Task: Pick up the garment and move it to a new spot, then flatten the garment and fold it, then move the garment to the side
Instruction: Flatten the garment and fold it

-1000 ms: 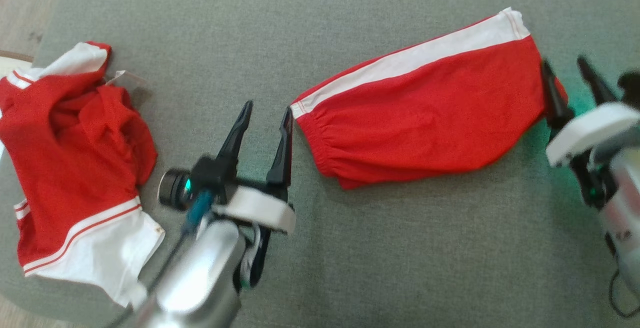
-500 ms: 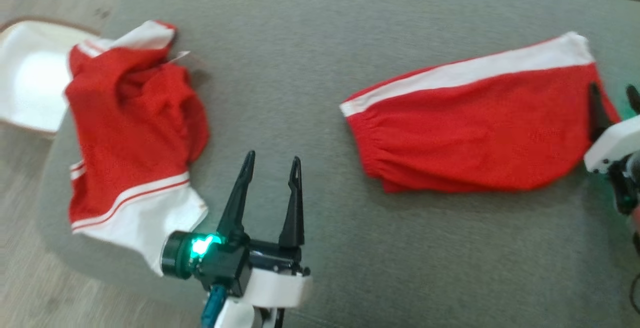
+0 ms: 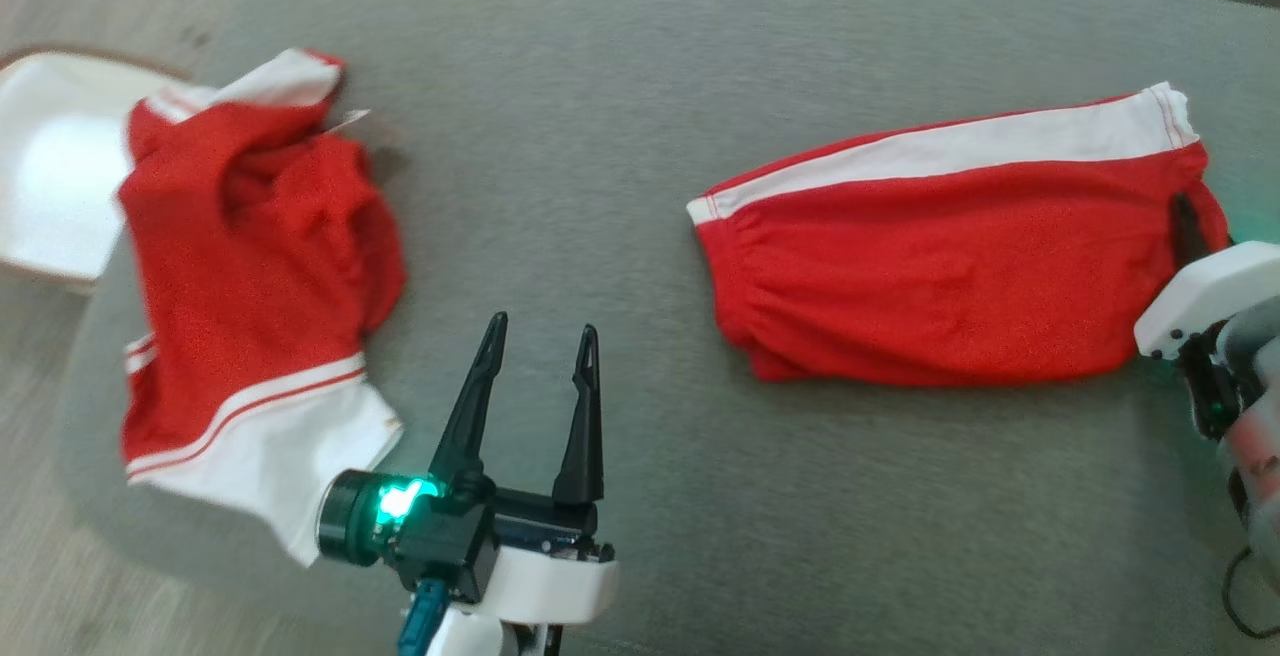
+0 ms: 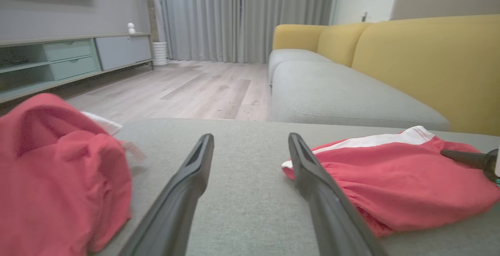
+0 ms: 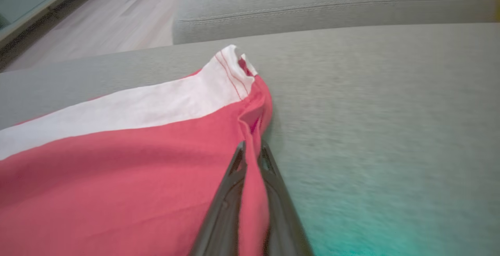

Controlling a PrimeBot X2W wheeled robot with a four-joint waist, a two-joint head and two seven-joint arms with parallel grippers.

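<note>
A folded red garment with a white stripe lies flat on the right part of the grey cushion. My right gripper is at its right end. In the right wrist view that gripper is shut on a fold of the red fabric. My left gripper stands open over bare cushion, left of the garment's gathered waist end and apart from it. In the left wrist view its fingers hold nothing, with the garment to their right.
A second, crumpled red and white garment lies on the left part of the grey cushion, near its edge. A white seat stands on the floor beyond that edge. A yellow sofa is behind.
The head camera has shifted. My left gripper has drawn back from the garment's waist end. My right gripper, open at the garment's right end a second ago, has shut on the fabric.
</note>
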